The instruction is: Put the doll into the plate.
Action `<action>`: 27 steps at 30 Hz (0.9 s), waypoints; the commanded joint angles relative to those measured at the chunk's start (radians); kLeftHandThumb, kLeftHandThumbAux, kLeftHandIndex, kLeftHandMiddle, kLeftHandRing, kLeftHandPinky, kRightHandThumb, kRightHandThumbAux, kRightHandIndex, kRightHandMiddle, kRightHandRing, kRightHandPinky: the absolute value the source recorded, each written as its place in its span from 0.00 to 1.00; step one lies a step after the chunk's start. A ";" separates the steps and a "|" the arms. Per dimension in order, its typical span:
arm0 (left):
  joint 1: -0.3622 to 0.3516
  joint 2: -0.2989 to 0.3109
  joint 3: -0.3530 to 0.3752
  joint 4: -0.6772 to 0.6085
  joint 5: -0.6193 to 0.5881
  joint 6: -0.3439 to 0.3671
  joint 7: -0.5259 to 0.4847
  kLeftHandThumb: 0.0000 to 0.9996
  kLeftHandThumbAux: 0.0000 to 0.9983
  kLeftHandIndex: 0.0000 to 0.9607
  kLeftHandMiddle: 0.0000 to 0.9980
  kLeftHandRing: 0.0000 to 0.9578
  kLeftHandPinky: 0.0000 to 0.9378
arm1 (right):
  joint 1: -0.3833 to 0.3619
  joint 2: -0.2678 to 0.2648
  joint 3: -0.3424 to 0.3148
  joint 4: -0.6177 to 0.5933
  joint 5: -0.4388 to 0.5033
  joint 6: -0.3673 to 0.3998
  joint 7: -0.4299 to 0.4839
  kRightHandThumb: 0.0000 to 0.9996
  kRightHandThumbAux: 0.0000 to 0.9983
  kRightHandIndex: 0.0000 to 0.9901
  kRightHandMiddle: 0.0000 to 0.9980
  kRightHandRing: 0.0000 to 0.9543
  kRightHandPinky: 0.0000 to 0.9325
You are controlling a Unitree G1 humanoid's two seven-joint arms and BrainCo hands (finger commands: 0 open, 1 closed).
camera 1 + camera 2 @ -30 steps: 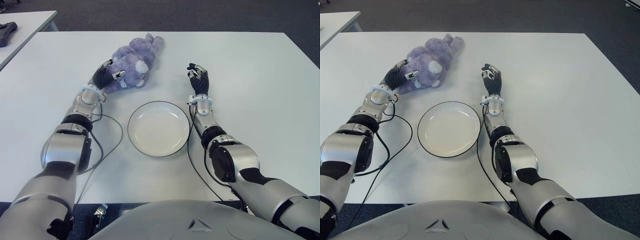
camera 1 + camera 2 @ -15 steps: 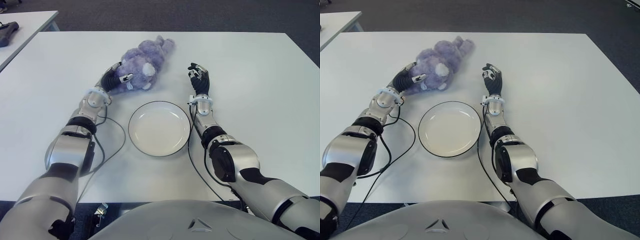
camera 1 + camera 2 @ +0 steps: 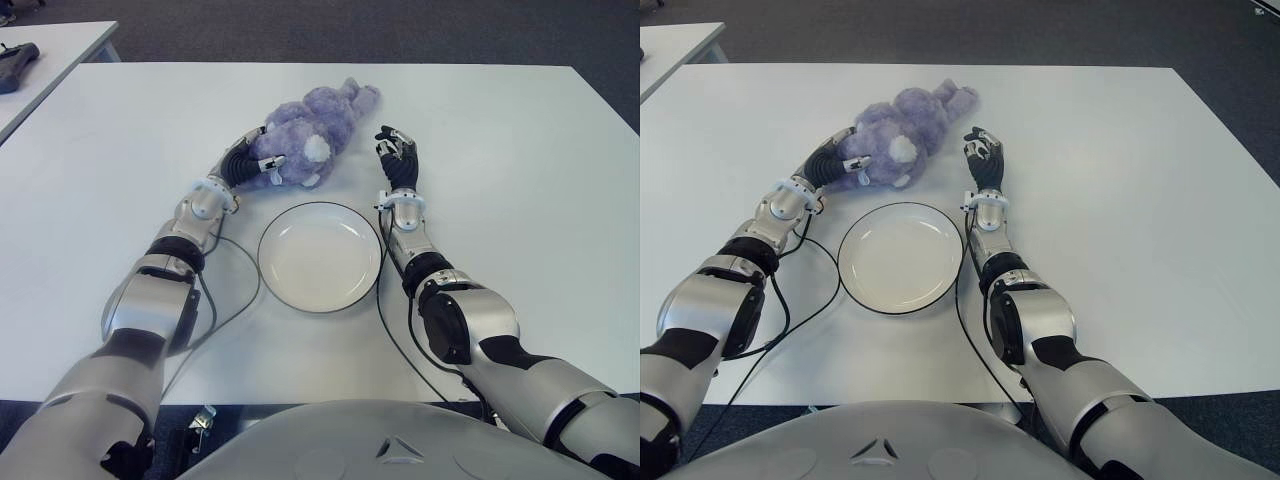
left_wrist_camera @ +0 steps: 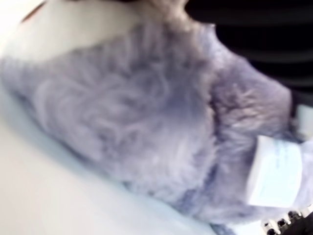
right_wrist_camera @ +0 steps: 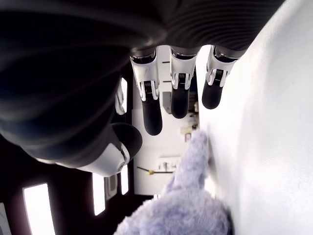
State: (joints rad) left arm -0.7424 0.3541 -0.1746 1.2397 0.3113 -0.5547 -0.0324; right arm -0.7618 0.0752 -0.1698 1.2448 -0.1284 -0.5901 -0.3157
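Purple plush doll [image 3: 310,135] lies on the white tabletop [image 3: 520,180], just beyond the far rim of the plate [image 3: 320,255]; not in the plate; left hand [image 3: 250,160] rests against the doll's near end, fingers nearly fully spread and starting to close; left wrist view filled with purple fur and a white sewn tag [image 4: 274,171]; right hand [image 3: 398,160] shows just right of the doll, beyond the plate's right rim, fingers [image 5: 151,107] relaxed and spread, holding nothing; black cable [image 3: 225,300] loops across the tabletop left of the plate; second table [image 3: 50,50] at far left.
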 commanded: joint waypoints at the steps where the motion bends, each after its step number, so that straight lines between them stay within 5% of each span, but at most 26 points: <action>1: 0.096 -0.075 -0.027 0.036 0.009 0.078 -0.063 0.35 0.55 0.26 0.36 0.44 0.51 | 0.203 0.088 0.001 0.120 -0.002 0.096 -0.003 0.72 0.73 0.42 0.22 0.12 0.12; 7: 0.092 -0.080 -0.030 0.039 0.006 0.085 -0.042 0.43 0.56 0.36 0.45 0.51 0.61 | 0.200 0.093 -0.007 0.120 0.004 0.100 -0.007 0.72 0.72 0.42 0.22 0.13 0.13; 8: 0.092 -0.080 -0.032 0.038 0.008 0.082 -0.035 0.63 0.67 0.42 0.49 0.56 0.66 | 0.199 0.094 -0.009 0.120 0.005 0.102 -0.007 0.72 0.72 0.42 0.22 0.13 0.14; 9: 0.093 -0.081 -0.034 0.038 0.009 0.080 -0.030 0.68 0.69 0.44 0.53 0.60 0.70 | 0.199 0.094 -0.009 0.120 0.006 0.103 -0.007 0.72 0.72 0.42 0.22 0.13 0.14; 12: 0.095 -0.082 -0.036 0.036 0.012 0.076 -0.014 0.69 0.70 0.45 0.57 0.65 0.74 | 0.198 0.096 -0.013 0.120 0.008 0.103 -0.008 0.72 0.72 0.42 0.22 0.13 0.14; 14: 0.098 -0.085 -0.039 0.034 0.017 0.076 0.011 0.69 0.69 0.45 0.70 0.75 0.84 | 0.198 0.098 -0.018 0.120 0.012 0.102 -0.008 0.72 0.73 0.42 0.22 0.13 0.14; 27: 0.104 -0.086 -0.038 0.026 0.021 0.097 0.163 0.70 0.69 0.46 0.82 0.85 0.90 | 0.200 0.098 -0.022 0.120 0.014 0.105 -0.007 0.72 0.73 0.42 0.22 0.14 0.16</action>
State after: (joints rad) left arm -0.7260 0.2987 -0.1840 1.2186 0.2937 -0.5440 0.1162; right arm -0.7619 0.0754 -0.1761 1.2451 -0.1298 -0.5893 -0.3161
